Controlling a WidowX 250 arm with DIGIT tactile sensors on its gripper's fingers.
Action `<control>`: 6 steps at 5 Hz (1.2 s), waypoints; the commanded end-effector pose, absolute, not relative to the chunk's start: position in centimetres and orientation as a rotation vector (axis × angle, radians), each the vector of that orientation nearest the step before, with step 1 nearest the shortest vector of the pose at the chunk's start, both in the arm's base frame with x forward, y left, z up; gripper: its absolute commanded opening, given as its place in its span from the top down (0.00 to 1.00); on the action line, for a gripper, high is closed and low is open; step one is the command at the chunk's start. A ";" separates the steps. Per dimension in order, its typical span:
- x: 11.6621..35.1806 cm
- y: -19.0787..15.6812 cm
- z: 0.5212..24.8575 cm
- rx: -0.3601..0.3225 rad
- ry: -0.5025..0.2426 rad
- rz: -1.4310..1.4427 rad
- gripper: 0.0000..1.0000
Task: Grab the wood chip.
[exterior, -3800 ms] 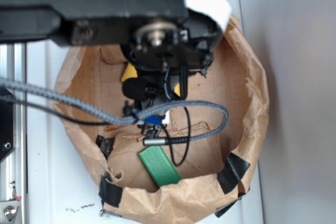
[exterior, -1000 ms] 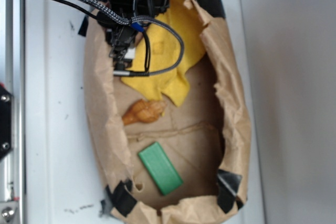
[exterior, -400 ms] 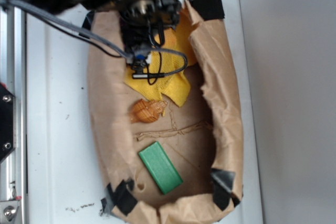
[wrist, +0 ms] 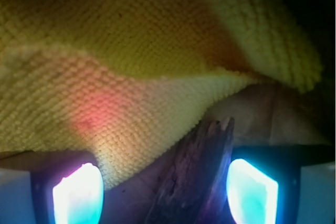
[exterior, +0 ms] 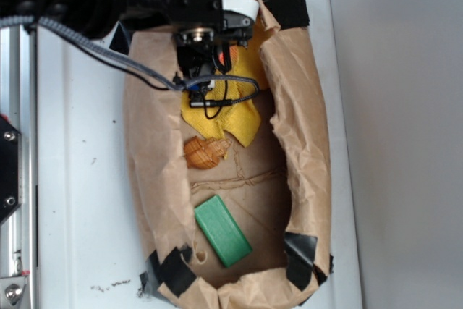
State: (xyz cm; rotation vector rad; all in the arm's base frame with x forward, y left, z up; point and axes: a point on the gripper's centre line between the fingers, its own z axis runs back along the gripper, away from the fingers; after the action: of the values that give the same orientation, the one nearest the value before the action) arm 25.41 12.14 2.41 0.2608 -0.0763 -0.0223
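Between the spread tool [wrist: 165,192] fingers: wood chip [wrist: 197,177].

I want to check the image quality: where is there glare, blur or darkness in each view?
Exterior view: bright and even, the arm dark against the white table, slightly soft. Wrist view: dim and close, the claw fingertips glow cyan, a reddish spot tints the yellow cloth, and the wood chip lies in shadow.

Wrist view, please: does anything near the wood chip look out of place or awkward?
Yes. The yellow cloth lies rumpled, its folded edge close beside the wood chip, which shows between the open gripper fingers. Nothing looks spilled or broken.
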 end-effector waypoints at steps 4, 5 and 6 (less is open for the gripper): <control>25.2 12.5 3.4 0.232 -0.143 0.004 1.00; 25.3 12.6 3.4 0.235 -0.148 0.011 1.00; 25.3 12.5 4.0 0.220 -0.150 0.016 1.00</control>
State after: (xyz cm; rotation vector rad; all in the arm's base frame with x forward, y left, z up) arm 25.54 11.64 3.22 0.2145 -0.1389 0.0020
